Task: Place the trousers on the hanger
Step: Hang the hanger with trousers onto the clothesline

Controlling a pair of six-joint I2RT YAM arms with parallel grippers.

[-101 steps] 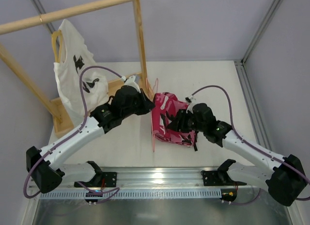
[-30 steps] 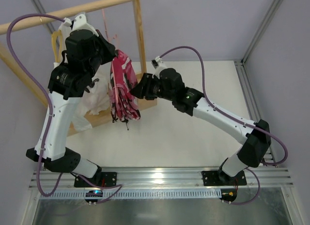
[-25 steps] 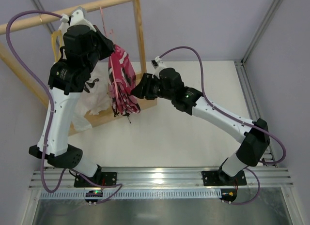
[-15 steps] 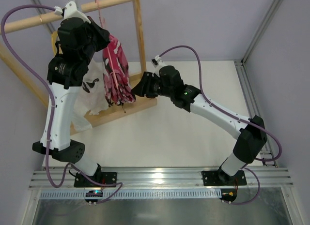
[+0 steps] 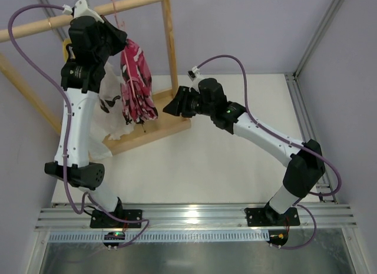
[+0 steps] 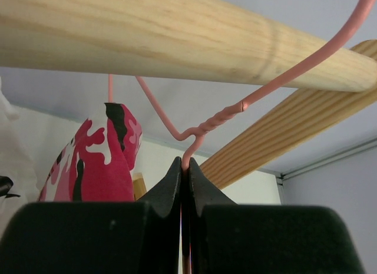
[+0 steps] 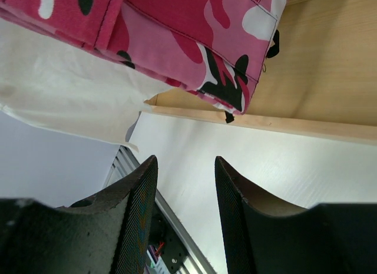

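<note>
Since a second ago, the left arm has risen and swung left, stretched tall beside the wooden rail. Left gripper is clenched on the neck of the hanger, whose hook reaches up across the rail. Folded over the hanger, the trousers dangle in a narrow camouflage bundle, next to the white T-shirt. Right arm extends low across the table; the right gripper stands half-spread and empty, just right of the trousers' lower part, above the rack's base board.
</note>
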